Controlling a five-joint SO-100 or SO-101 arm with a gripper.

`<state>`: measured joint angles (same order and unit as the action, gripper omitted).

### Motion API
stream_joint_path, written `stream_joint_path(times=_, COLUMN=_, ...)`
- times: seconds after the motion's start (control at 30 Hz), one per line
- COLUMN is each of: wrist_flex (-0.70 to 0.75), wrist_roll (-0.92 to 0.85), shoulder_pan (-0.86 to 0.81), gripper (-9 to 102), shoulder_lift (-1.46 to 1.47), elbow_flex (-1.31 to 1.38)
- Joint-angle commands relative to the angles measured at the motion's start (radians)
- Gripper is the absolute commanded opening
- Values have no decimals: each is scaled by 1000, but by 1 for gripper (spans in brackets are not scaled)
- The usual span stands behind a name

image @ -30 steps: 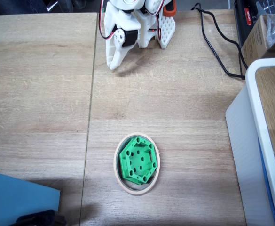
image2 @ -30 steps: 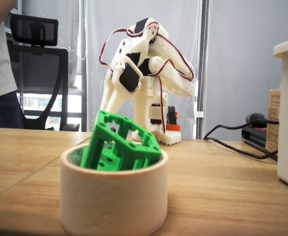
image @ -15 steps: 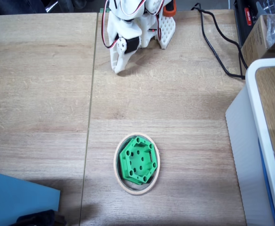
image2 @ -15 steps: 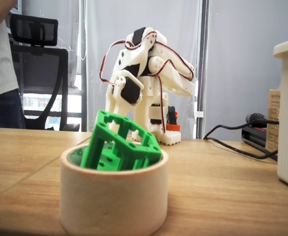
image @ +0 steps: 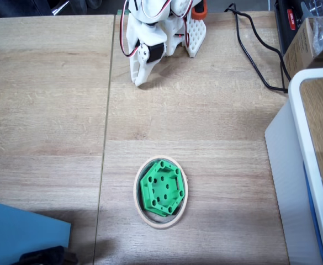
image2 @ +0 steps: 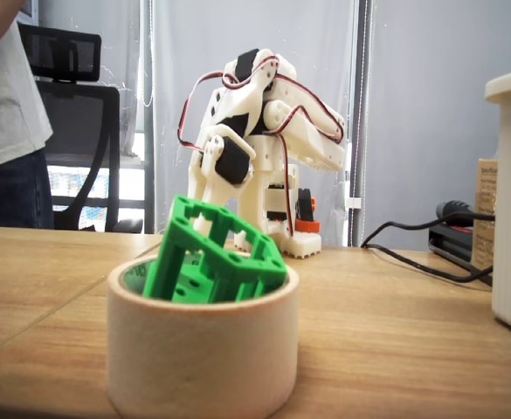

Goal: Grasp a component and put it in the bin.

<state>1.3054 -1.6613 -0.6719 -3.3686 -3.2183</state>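
Note:
The green hexagonal component [image: 162, 187] lies inside the bin [image: 141, 208], a beige tape roll on the wooden table. Seen from the side, the component [image2: 213, 255] leans tilted, one edge sticking up above the bin's wall [image2: 201, 356]. My white gripper [image: 139, 81] is folded down close to the arm's base at the far edge of the table, well away from the bin. Its fingers are together with nothing between them. In the low fixed view the gripper [image2: 200, 194] hangs behind the component.
A large white-rimmed box [image: 303, 165] stands along the right side. A black cable [image: 253, 52] runs across the far right of the table. A blue object [image: 23, 234] lies at the near left corner. A person [image2: 6, 113] stands at the far left.
The gripper swung in from the left and tucked nearer the arm's base, then held still. The person at the left shifted further into the low fixed view. Component and bin have not moved.

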Motion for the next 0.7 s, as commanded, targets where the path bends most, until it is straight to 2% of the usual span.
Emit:
stream_joint_path(times=0.0, wrist_flex=-5, wrist_roll=8, shoulder_pan=-3, gripper=0, shoulder_lift=-3, elbow_flex=-12)
stream_joint_path(times=0.67, wrist_flex=-3, wrist_roll=11, shoulder_pan=0, gripper=0, shoulder_lift=-2, elbow_flex=-12)
